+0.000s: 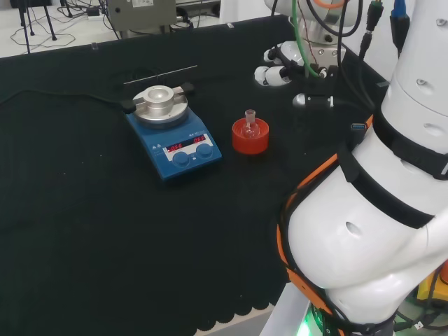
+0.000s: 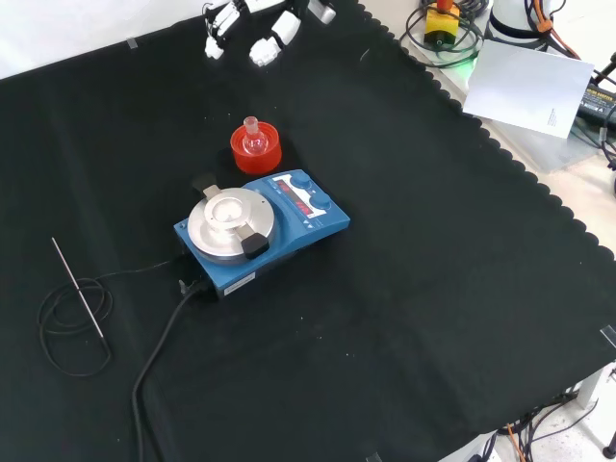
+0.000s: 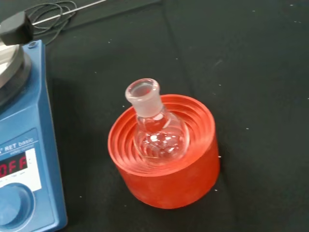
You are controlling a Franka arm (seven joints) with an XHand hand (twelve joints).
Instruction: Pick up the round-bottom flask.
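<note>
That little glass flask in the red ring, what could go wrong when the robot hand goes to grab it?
The round-bottom flask is clear, small and smooth, so the hand, now well apart from it, might misjudge it or let it slip. It only rests in the red ribbed stand, so a sideways nudge could tip it out or drag the stand along. The blue hotplate sits close beside the stand, leaving the fingers little room on that side.

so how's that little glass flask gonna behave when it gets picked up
The flask looks like clear, thin glass, so it is probably fragile and slippery. It appears empty and small, so likely light. Its round belly sits loose in the red ribbed stand; set down on the cloth instead, it would probably roll.
</note>
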